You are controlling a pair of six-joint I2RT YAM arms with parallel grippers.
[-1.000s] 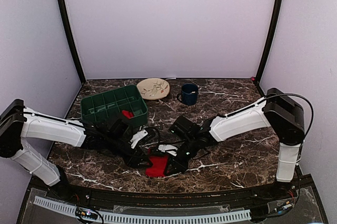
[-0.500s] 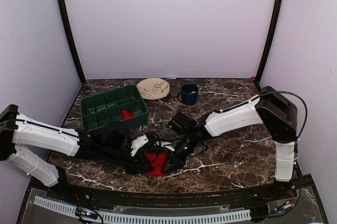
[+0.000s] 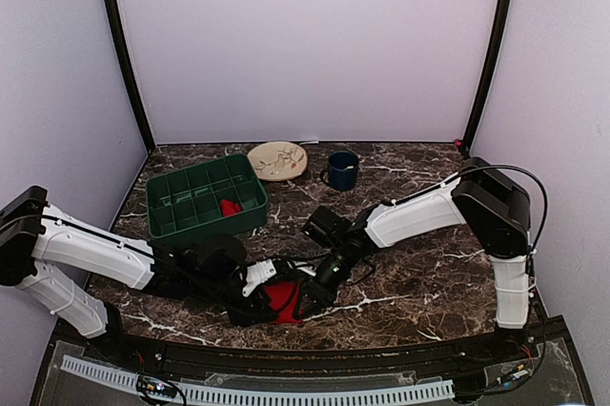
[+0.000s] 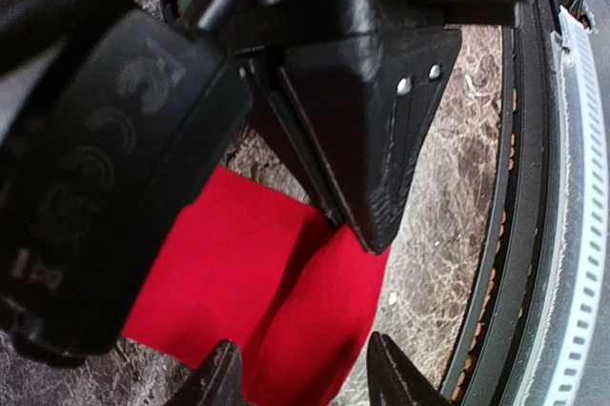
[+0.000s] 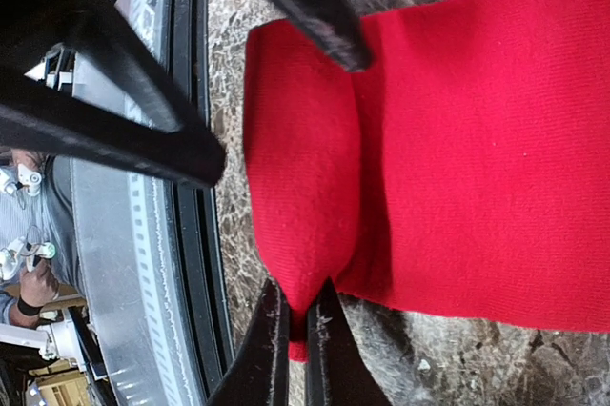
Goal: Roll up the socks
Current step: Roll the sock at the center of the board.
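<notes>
A red sock (image 3: 284, 297) lies on the marble table near its front edge, its near end folded over into a thick roll (image 5: 300, 187). My right gripper (image 5: 297, 334) is shut on the tip of that folded end; in the top view it (image 3: 311, 297) sits at the sock's right side. My left gripper (image 4: 307, 377) is open, its two fingertips astride the folded part of the sock (image 4: 286, 282) without pinching it; in the top view it (image 3: 264, 305) is at the sock's left side. A second red sock (image 3: 230, 206) lies in the green bin.
The green compartment bin (image 3: 191, 194) stands at the back left. A cream plate (image 3: 277, 160) and a dark blue mug (image 3: 342, 170) stand at the back. The black table rim (image 4: 519, 234) runs just beside the sock.
Both grippers have stayed at the sock on either side. The sock's near end has been folded over, and the sock looks about the same size as a second ago.
</notes>
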